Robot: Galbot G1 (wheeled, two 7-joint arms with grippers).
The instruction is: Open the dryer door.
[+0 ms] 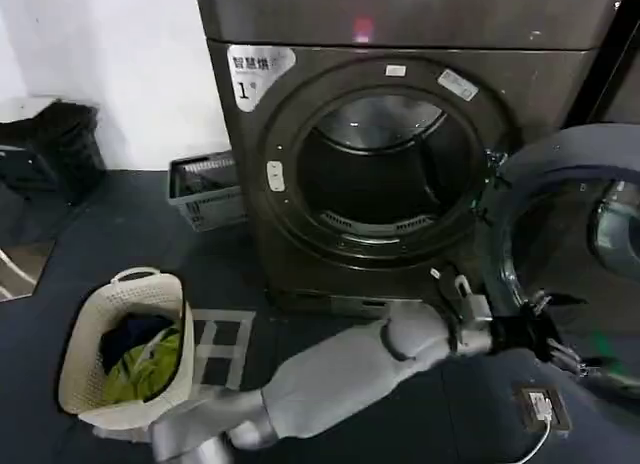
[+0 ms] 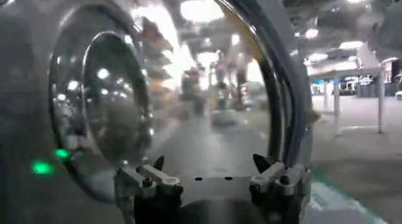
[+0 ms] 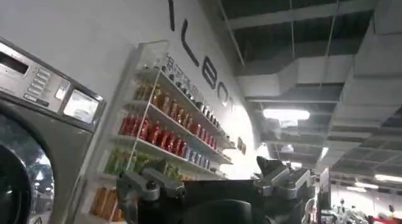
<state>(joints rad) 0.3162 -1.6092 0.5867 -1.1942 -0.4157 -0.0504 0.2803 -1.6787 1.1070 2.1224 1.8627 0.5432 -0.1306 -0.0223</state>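
The dryer door (image 1: 575, 219) stands swung wide at about 3 o'clock of the drum opening (image 1: 378, 174), its grey inner side and chrome rim turned toward the robot, hinged at the machine's right edge. I judge it stiff and fairly heavy: a thick rim around glass, moving only in an arc about its hinge, so any push or pull should follow that arc. The chrome looks slippery and the glass is not a place to press hard; the outer rim edge, farthest from the hinge, gives the best leverage and the safest hold.

The left tool (image 1: 535, 329) reaches across to about 5 o'clock of the drum opening, at the door's lower rim; in the left wrist view the left tool's fingers (image 2: 157, 178) stand apart with the curved rim and glass just beyond them, clamped on nothing. The right tool (image 3: 217, 181) points up toward a shelf of bottles (image 3: 163, 128), its fingers likewise apart and empty.

The door's far edge is cut off in the head view, and whether the left tool touches the rim is hard to make out.
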